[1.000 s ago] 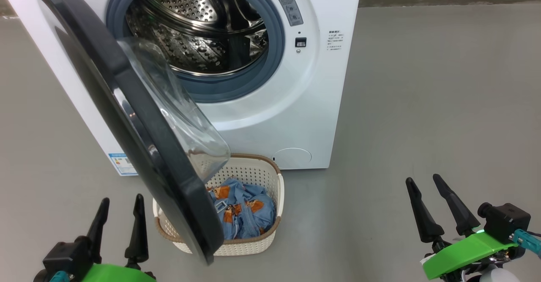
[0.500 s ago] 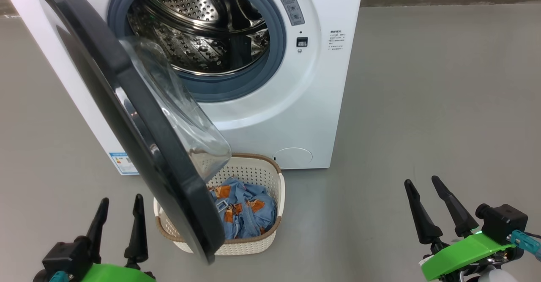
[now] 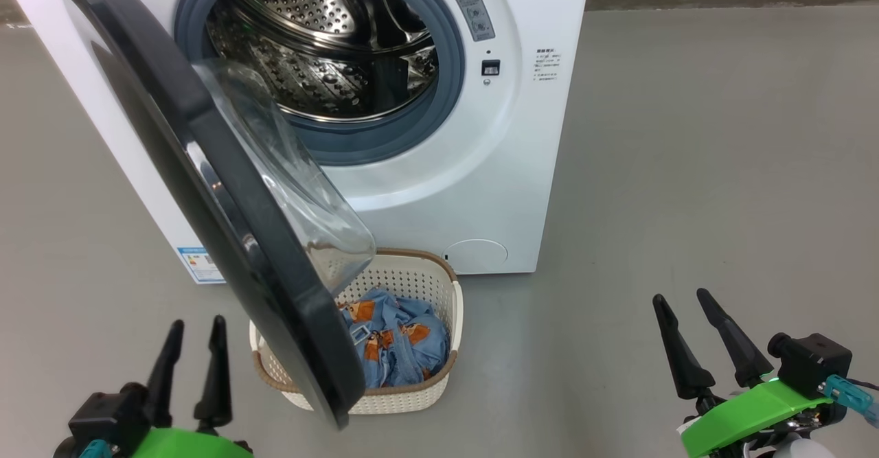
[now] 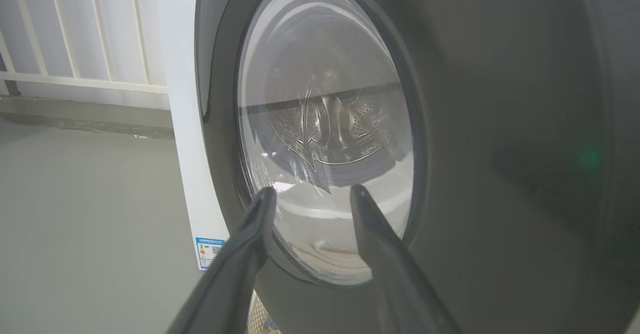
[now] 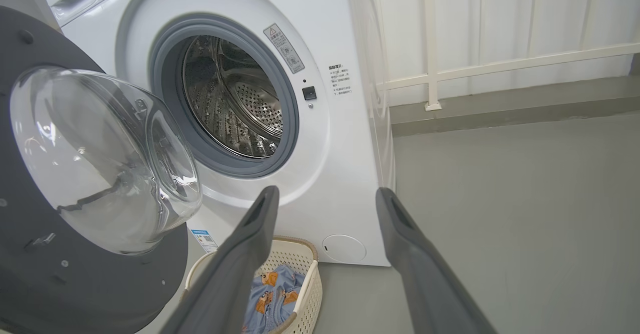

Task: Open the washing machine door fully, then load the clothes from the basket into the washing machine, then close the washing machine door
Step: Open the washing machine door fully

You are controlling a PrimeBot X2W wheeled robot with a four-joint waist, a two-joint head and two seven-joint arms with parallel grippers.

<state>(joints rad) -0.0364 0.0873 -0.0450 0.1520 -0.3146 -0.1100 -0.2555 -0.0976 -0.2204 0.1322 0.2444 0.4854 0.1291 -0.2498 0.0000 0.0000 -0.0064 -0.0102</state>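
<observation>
Head view, nearest first: the left gripper sits at the lower left with its two dark fingers spread and nothing between them, just beside the lower edge of the washing machine door but not touching it. At the lower right the right gripper is likewise spread and empty, well apart from everything, over the bare grey floor. Just beyond, the basket stands on the floor against the washing machine, with the swung-out door hiding its left part. The clothes, blue with orange-brown patches, lie bunched inside it. Behind, the door's clear glass bowl bulges toward the machine. Farther back, the grey seal rings the steel drum, and a blue label is at the front's lower left.
</observation>
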